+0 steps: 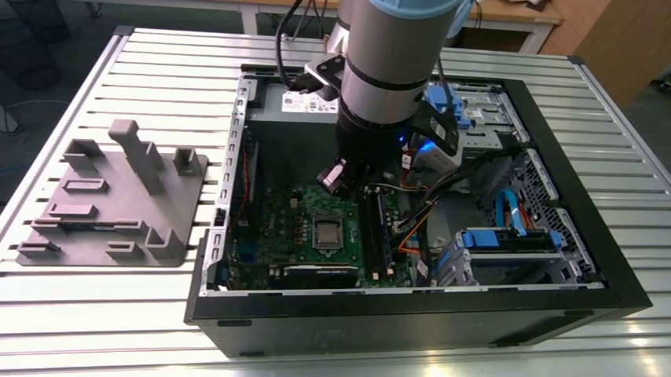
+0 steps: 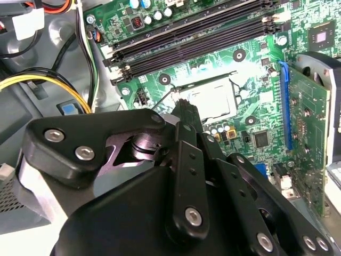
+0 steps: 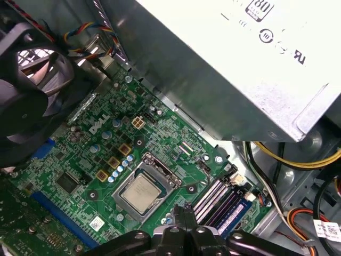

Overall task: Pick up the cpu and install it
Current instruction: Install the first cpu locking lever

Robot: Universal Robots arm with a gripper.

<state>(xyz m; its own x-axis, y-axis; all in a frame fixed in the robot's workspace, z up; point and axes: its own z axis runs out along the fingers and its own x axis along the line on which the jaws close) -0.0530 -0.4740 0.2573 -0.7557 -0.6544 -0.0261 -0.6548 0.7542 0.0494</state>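
Pressed together, the end effector hung near the cpu in its socket; any dip risked scratching it.

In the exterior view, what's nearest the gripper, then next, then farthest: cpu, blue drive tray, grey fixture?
1. cpu, on the motherboard close by the gripper.
2. blue drive tray, inside the case, exterior view's right.
3. grey fixture, on the table, exterior view's left.
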